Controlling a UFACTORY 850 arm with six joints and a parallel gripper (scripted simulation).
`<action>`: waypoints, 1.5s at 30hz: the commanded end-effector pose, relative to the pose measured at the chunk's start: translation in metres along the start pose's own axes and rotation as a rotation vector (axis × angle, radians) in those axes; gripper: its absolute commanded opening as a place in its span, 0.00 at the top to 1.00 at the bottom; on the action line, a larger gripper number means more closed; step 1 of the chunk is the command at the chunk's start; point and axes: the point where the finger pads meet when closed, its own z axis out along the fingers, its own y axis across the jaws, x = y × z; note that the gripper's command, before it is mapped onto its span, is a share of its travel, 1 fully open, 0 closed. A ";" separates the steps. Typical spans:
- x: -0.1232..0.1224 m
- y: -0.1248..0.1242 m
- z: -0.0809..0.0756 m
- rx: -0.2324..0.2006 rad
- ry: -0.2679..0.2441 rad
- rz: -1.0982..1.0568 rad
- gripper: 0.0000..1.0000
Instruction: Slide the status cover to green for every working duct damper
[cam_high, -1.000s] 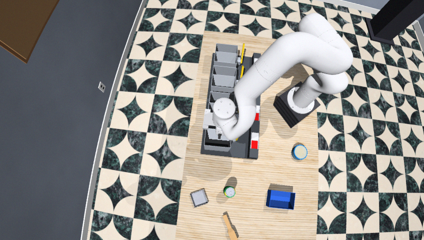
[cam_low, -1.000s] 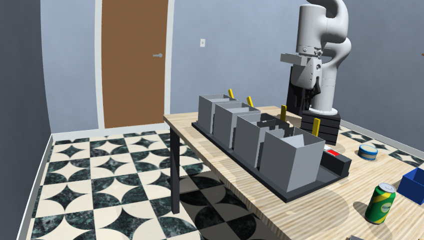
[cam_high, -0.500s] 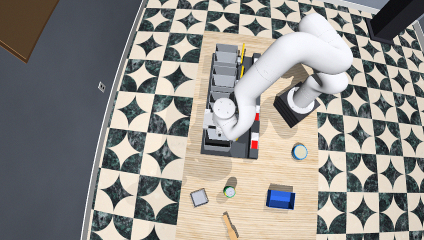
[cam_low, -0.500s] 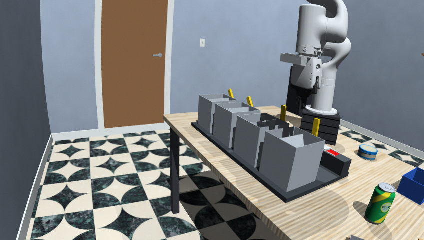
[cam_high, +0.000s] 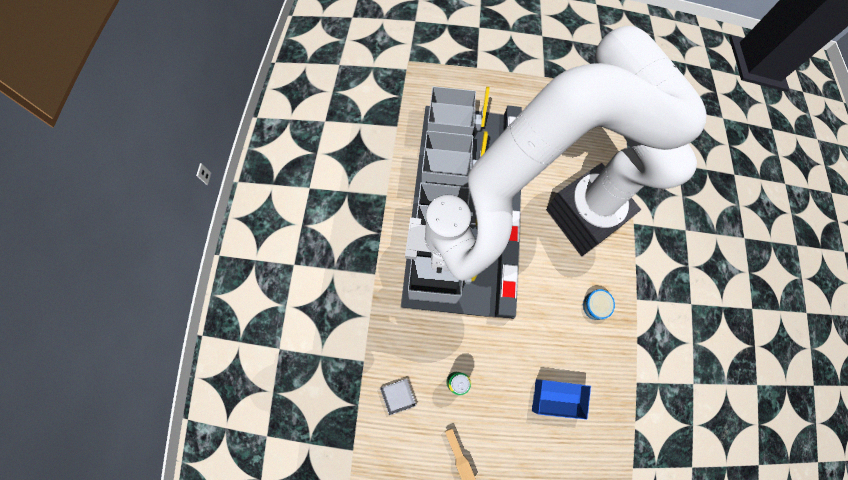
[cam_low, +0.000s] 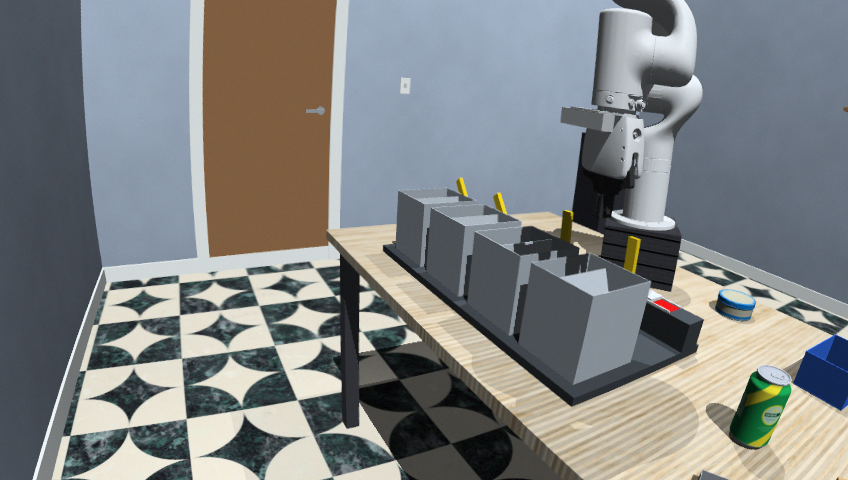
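Four grey open-topped duct dampers stand in a row on a dark base: the farthest (cam_low: 423,223), the second (cam_low: 467,245), the third (cam_low: 516,274) and the nearest (cam_low: 581,318). A yellow lever stands upright beside each, for example at the nearest (cam_low: 633,252). The slider strip runs along the arm's side; two covers near the front end show red (cam_high: 513,233) (cam_high: 508,288), and the arm hides the rest. My gripper (cam_low: 605,201) is shut and empty, hanging well above the dampers. In the top view my wrist (cam_high: 449,223) covers the third damper and hides the fingers.
A blue bin (cam_high: 561,398), a green can (cam_high: 458,383), a round blue tin (cam_high: 598,303), a grey square block (cam_high: 398,394) and a wooden tool (cam_high: 459,452) lie on the table's near half. The arm's black base (cam_high: 595,211) stands beside the slider strip.
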 end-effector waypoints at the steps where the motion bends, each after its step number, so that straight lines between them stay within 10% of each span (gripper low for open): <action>1: 0.001 0.000 -0.001 0.001 0.002 0.000 1.00; 45: 0.000 -0.001 -0.001 -0.001 0.002 -1.113 1.00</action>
